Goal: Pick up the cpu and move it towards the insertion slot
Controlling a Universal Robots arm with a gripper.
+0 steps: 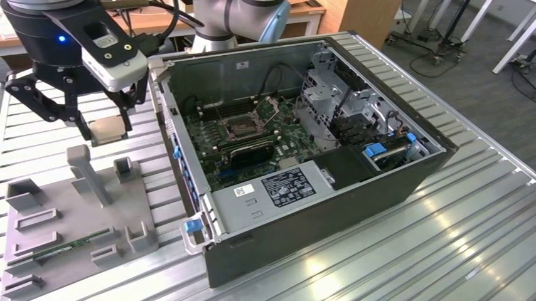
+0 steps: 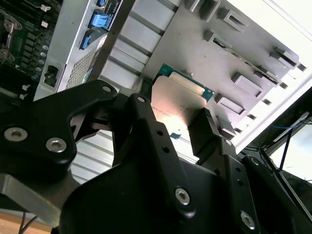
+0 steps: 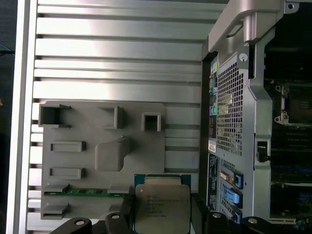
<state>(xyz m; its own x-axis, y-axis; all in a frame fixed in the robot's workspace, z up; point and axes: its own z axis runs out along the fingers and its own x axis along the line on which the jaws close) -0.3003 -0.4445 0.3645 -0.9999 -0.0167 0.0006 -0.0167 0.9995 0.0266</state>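
Partly hidden: two opposite sides of the small flat square cpu [image 3: 162, 202], silvery metal top with a thin green rim, covered by the fingers of the black gripper [image 3: 162, 215] in both wrist views. Near edge cut off at the border in the first wrist view, and buried behind black linkage in the second wrist view. Also clipped at the border there: the square silver-framed insertion slot [image 3: 294, 105] with its dark centre.

Sits squarely between the fingertips, flat face level, up off the ribbed aluminium desk [image 1: 452, 251], at the far edge of the flat grey moulded fixture tray [image 3: 146, 156]. Well apart from the insertion slot, which is inside the open dark computer case [image 1: 335, 213] toward the exterior view's right.

Closed on the cpu, pinching it by those two edges. Touching nothing else.

Long narrow green memory stick [image 3: 83, 191] lying in a tray pocket.
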